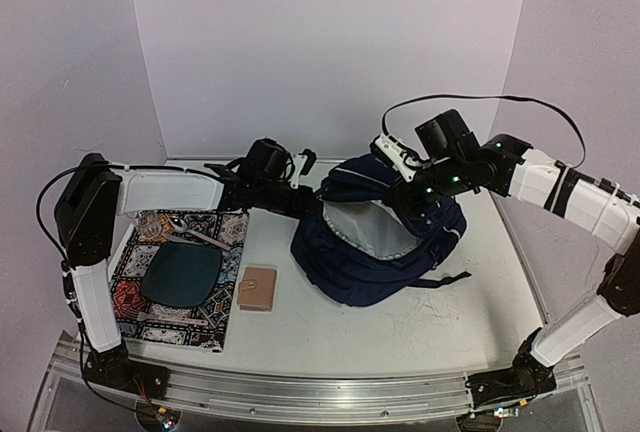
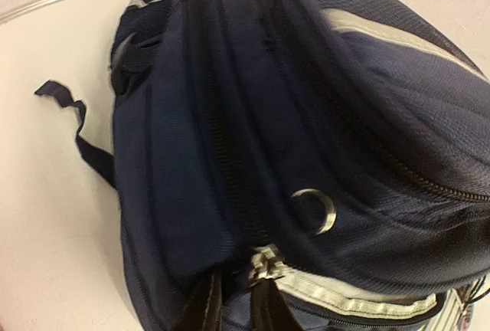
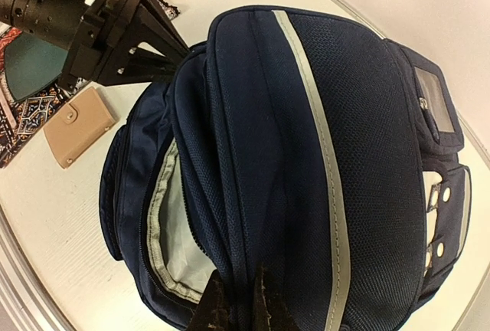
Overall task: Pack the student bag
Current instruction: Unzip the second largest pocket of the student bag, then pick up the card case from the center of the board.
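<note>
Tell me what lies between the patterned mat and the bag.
A tan wallet lies flat between the mat and the bag, close to the mat's edge. The top view shows it plainly.

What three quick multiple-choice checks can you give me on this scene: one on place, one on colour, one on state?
1. Where is the wallet?
A. On the table, between the mat and the bag
B. On the mat
C. Inside the bag

2. What colour is the bag's stripe?
A. Red
B. Yellow
C. Light grey

3. What state is the bag's main compartment in?
A. Zipped shut
B. Open
C. Covered by the mat

Answers:
1 A: it lies on bare table beside the bag.
2 C: a pale grey band runs down the navy fabric.
3 B: the grey lining shows through the gap.
</note>
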